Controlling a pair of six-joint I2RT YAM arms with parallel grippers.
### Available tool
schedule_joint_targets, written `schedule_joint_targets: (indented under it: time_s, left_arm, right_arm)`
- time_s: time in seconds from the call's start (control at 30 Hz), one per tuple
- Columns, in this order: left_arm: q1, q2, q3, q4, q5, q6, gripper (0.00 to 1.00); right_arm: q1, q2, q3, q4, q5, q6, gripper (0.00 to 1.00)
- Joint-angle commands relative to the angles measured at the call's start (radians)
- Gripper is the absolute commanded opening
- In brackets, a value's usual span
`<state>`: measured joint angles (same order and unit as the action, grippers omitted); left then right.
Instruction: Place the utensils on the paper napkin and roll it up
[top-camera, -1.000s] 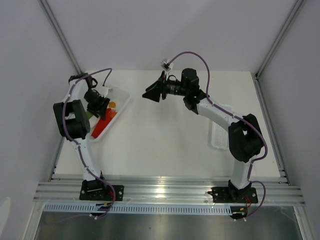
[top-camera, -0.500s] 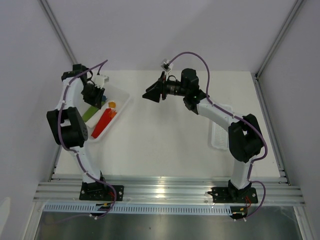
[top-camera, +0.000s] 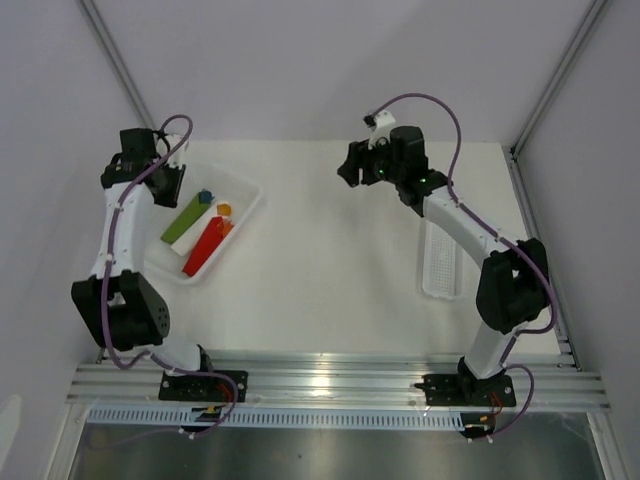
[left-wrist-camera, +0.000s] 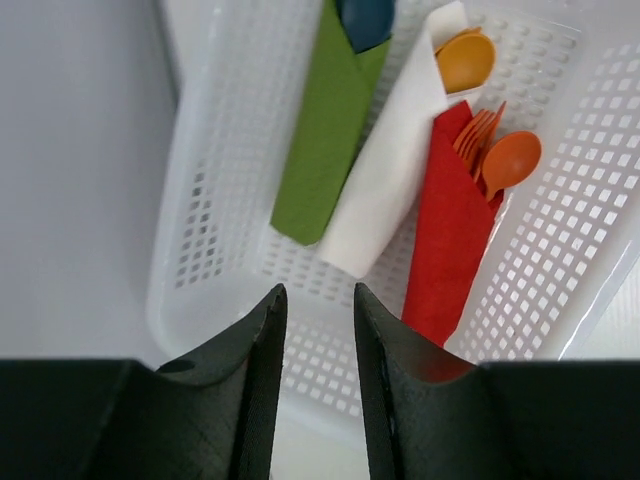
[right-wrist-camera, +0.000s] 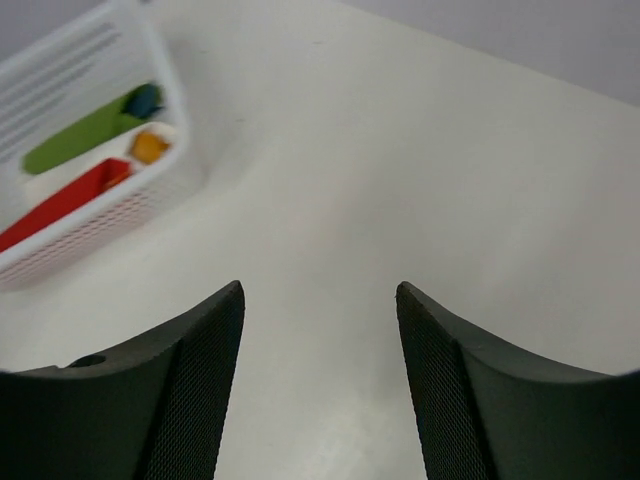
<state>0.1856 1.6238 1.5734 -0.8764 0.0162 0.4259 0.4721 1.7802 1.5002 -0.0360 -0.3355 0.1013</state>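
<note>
Drawn back, left claw (left-wrist-camera: 318, 292) barely apart, right claw (right-wrist-camera: 318, 288) wide apart, paper napkin (left-wrist-camera: 445, 240) end hidden.

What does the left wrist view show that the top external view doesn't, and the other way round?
Left wrist only: the narrow, empty gap between the left fingers; the orange fork and spoon poking from the red napkin roll, tines distinct; a white roll beside it. Top external only: the left arm and right arm whole, and a second white basket at the table's right side. Both: the white mesh basket holding the red roll and a green roll.
</note>
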Motion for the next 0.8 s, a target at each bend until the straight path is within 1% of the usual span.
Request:
schedule_joint_targets:
  time_s: [0.0,0.03,0.1,0.13,0.17,0.23,0.27,0.3,0.33,0.4,0.53,0.67,0.77]
  left_arm:
    - [-0.003,-0.142,-0.085,0.074,-0.12,-0.039,0.37]
    - [-0.002,-0.184,-0.102,0.076,-0.133,-0.035,0.37]
    - [0.005,-0.232,-0.18,0.08,-0.169,-0.035,0.38]
    - [0.008,-0.28,-0.222,0.083,-0.177,-0.035,0.38]
    - [0.012,-0.303,-0.242,0.088,-0.185,-0.036,0.39]
    - [0.028,-0.359,-0.312,0.082,-0.194,-0.052,0.4]
    - [0.032,-0.376,-0.329,0.073,-0.2,-0.062,0.4]
    - [0.038,-0.396,-0.341,0.07,-0.211,-0.068,0.41]
    - [0.044,-0.415,-0.39,0.068,-0.214,-0.084,0.41]
    - [0.054,-0.475,-0.442,0.065,-0.214,-0.091,0.41]
    - [0.069,-0.547,-0.532,0.062,-0.228,-0.095,0.41]
    - [0.107,-0.588,-0.57,0.059,-0.214,-0.116,0.41]
    - [0.11,-0.613,-0.601,0.06,-0.213,-0.119,0.41]
  right_arm:
    - [-0.081,-0.087,0.034,-0.117,0.211,-0.068,0.66]
    - [-0.12,-0.099,0.032,-0.146,0.237,-0.061,0.66]
    - [-0.164,-0.11,0.028,-0.177,0.289,-0.039,0.67]
    - [-0.187,-0.116,0.025,-0.203,0.334,-0.028,0.68]
    - [-0.234,-0.129,0.019,-0.212,0.349,-0.016,0.68]
    - [-0.282,-0.146,-0.012,-0.228,0.403,0.026,0.68]
    - [-0.324,-0.165,-0.023,-0.231,0.418,0.043,0.69]
    - [-0.345,-0.174,-0.034,-0.232,0.43,0.057,0.69]
    - [-0.363,-0.183,-0.061,-0.234,0.47,0.089,0.7]
    - [-0.407,-0.209,-0.083,-0.237,0.492,0.113,0.7]
    - [-0.435,-0.243,-0.144,-0.217,0.527,0.13,0.7]
    - [-0.435,-0.251,-0.149,-0.225,0.657,0.193,0.71]
    - [-0.435,-0.255,-0.149,-0.234,0.653,0.213,0.72]
